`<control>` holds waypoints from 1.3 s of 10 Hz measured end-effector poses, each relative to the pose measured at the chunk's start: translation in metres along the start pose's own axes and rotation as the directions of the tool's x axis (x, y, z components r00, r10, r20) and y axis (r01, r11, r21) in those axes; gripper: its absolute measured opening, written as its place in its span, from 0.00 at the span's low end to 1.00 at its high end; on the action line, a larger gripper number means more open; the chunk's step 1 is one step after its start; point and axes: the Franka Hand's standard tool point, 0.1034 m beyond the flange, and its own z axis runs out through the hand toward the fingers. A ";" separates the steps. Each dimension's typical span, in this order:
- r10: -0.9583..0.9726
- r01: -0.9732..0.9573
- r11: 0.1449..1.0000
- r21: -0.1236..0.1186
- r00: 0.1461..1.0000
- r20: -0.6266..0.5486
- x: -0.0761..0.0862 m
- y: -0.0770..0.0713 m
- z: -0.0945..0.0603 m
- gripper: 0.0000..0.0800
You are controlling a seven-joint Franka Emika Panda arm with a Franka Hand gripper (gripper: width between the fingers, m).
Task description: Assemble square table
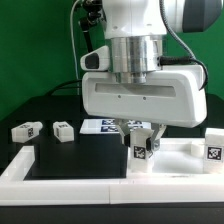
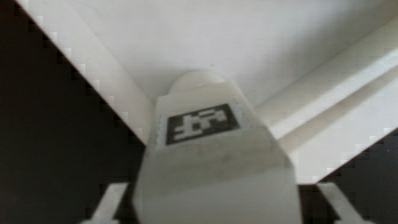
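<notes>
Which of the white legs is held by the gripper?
The upright leg between the gripper's fingers. The leftmost leg in the exterior view and the leg beside it lie loose on the table.

Your table (image 1: 55,160) is black and the backdrop (image 1: 30,60) is green. The arm housing (image 1: 145,95), tabletop (image 1: 182,160) and border rail (image 1: 70,182) are plain white. The left leg (image 1: 25,129), second leg (image 1: 63,130), middle leg (image 1: 143,150) and right leg (image 1: 212,151) are white with black-and-white square tags. The marker board (image 1: 100,126) is white with black tags. In your wrist view the middle leg (image 2: 210,160) looks pale grey.
</notes>
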 end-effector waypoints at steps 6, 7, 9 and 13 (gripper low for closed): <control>-0.017 0.017 0.999 0.044 1.000 0.005 -0.030 -0.026 -0.052 0.79; -0.024 0.023 0.999 0.042 1.000 0.006 -0.030 -0.025 -0.050 0.81; -0.023 0.023 0.999 0.040 1.000 0.008 -0.030 -0.024 -0.048 0.81; -0.023 0.023 0.999 0.039 1.000 0.009 -0.030 -0.024 -0.047 0.81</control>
